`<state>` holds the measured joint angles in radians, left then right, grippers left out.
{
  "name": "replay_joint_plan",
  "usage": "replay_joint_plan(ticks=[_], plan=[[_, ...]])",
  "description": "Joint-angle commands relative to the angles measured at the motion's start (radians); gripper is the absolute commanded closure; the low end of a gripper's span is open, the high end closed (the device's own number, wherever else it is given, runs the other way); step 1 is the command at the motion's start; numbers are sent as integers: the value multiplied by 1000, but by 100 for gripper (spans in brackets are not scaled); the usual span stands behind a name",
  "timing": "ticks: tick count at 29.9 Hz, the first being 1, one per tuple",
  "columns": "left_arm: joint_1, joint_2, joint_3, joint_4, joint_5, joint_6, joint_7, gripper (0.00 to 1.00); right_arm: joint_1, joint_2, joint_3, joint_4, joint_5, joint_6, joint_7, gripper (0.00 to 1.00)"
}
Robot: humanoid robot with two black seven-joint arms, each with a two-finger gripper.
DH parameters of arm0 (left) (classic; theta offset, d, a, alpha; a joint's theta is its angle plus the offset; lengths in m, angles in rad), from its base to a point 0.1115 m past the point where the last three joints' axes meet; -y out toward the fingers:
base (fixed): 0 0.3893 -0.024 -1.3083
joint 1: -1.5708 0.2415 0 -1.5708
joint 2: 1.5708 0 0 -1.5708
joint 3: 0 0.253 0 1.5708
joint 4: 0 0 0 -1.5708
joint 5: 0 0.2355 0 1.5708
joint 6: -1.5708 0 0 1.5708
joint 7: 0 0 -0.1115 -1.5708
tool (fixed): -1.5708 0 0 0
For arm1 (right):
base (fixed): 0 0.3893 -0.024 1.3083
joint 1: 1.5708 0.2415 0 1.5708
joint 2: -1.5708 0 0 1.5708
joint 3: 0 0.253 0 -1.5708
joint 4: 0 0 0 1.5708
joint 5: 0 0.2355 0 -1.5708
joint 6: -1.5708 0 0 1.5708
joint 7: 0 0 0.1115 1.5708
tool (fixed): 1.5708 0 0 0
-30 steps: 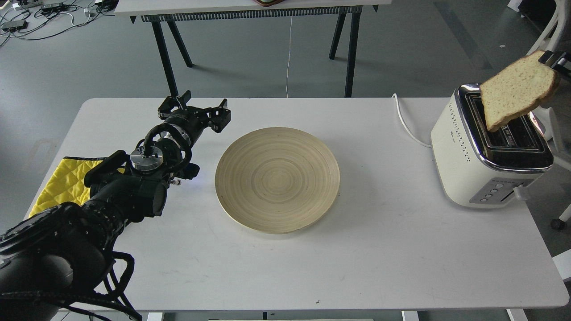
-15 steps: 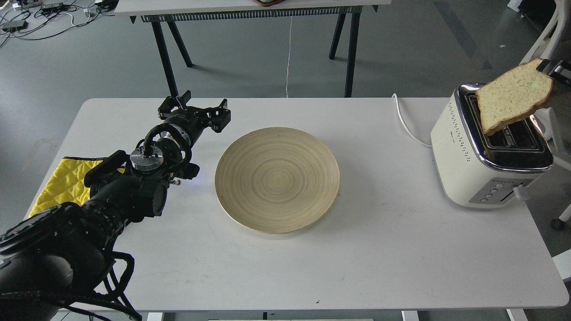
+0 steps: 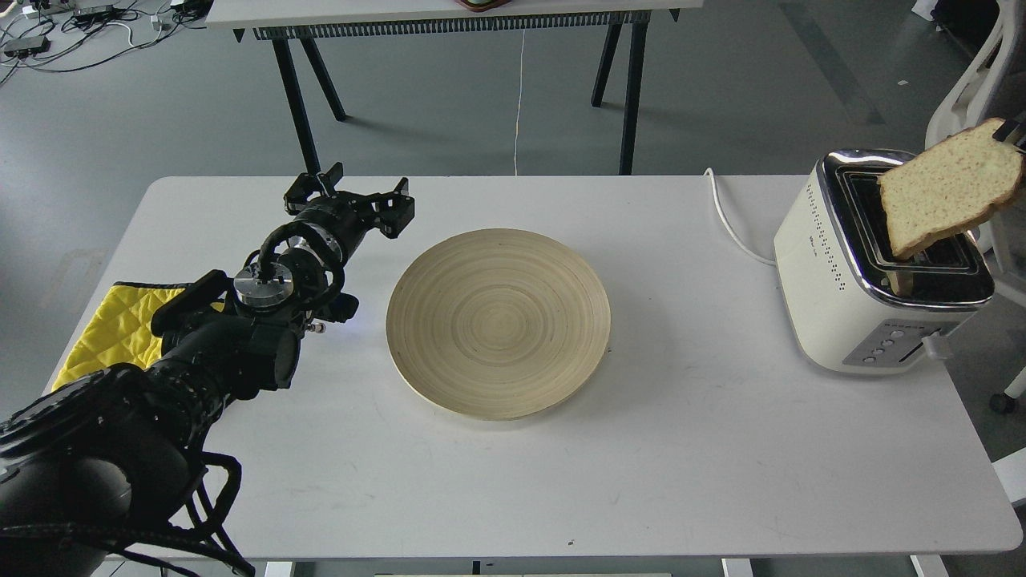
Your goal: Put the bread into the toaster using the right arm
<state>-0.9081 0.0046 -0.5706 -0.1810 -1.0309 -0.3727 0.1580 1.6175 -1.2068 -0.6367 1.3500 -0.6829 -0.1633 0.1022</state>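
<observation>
Bread [image 3: 950,196] hangs tilted over toaster [image 3: 850,272] at worktop's right edge. Right gripper [image 3: 1015,132] barely visible; state unclear. Your risk: corner catches slot rim, slice jams.

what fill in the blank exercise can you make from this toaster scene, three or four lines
1. The bread hangs tilted above the ____.
2. The round wooden plate holds ____ slices.
3. The left gripper has its fingers ____.
4. The cloth at the table's left edge is ____.

Missing words: toaster; no; open; yellow
</observation>
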Motion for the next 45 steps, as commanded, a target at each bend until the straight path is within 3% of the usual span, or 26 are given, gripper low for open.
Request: replay_joint_plan(ticks=[1, 24, 32, 34, 37, 39, 45], plan=[[0, 0, 0, 0, 0, 0, 0, 0, 1, -14, 0, 9, 0, 1, 1, 86], [0, 0, 0, 0, 0, 0, 0, 0, -44, 79, 6, -8, -3, -2, 1, 85], [0, 0, 0, 0, 0, 0, 0, 0, -175, 176, 11, -54, 0, -70, 2, 72], [0, 0, 0, 0, 0, 0, 0, 0, -189, 200, 12, -61, 5, -90, 2, 63], [0, 0, 0, 0, 0, 0, 0, 0, -180, 211, 23, -63, 12, -96, 7, 30], [0, -1, 0, 0, 0, 0, 0, 0, -179, 208, 43, -62, 14, -91, 7, 0], [0, 0, 0, 0, 0, 0, 0, 0, -172, 197, 190, -49, 19, -90, 1, 0]])
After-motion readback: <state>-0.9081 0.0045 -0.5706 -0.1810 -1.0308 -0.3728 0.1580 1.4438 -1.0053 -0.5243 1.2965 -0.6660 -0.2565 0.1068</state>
